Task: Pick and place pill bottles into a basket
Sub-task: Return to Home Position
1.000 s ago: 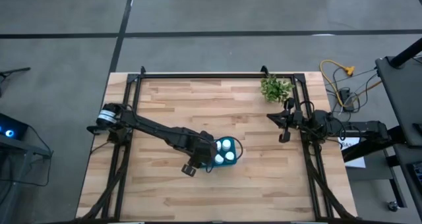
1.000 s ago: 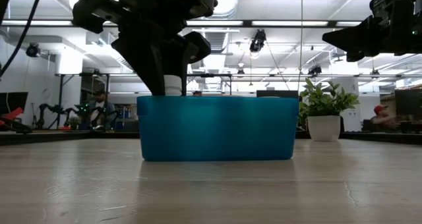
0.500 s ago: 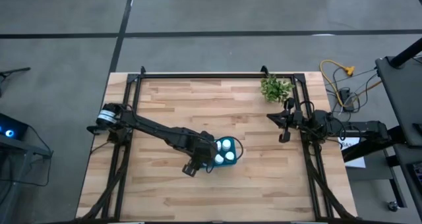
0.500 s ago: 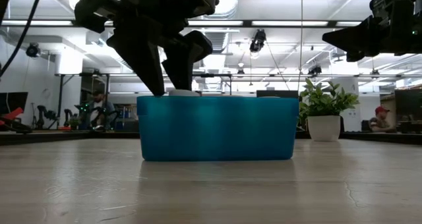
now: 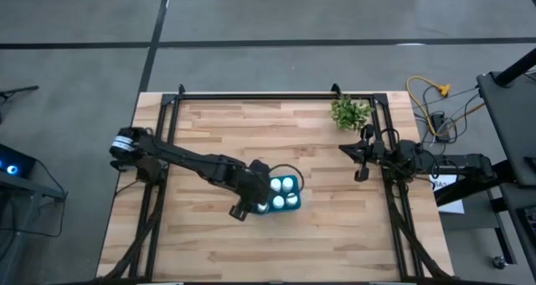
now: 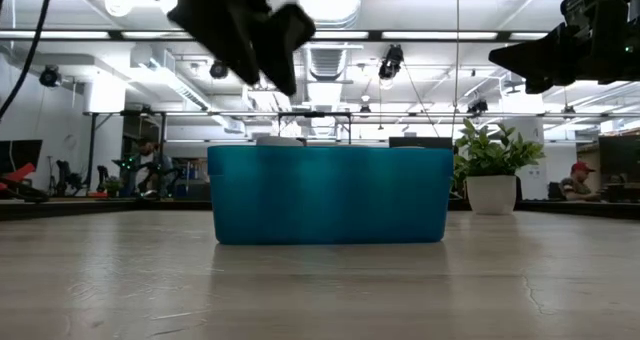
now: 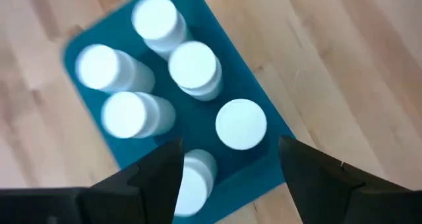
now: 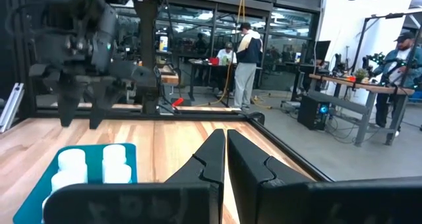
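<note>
Since the left claw (image 7: 229, 143) hung directly above the basket (image 6: 330, 195), fingers spread wide and gripping nothing, the risk lay in its way out. All six pill bottles (image 7: 193, 64) stood upright inside the basket, caps close together, one partly hidden behind a finger. Low view: claw clear above the basket's rim. Judgement: a retreat that dipped or swung sideways could clip a cap or the rim, tipping a bottle or dragging the basket across the surface (image 5: 218, 126). Well apart from the basket, right claw (image 8: 225, 145) waited, fingers pressed together, empty. Plant (image 5: 350, 112) farther still from the basket, unlikely to be touched.
</note>
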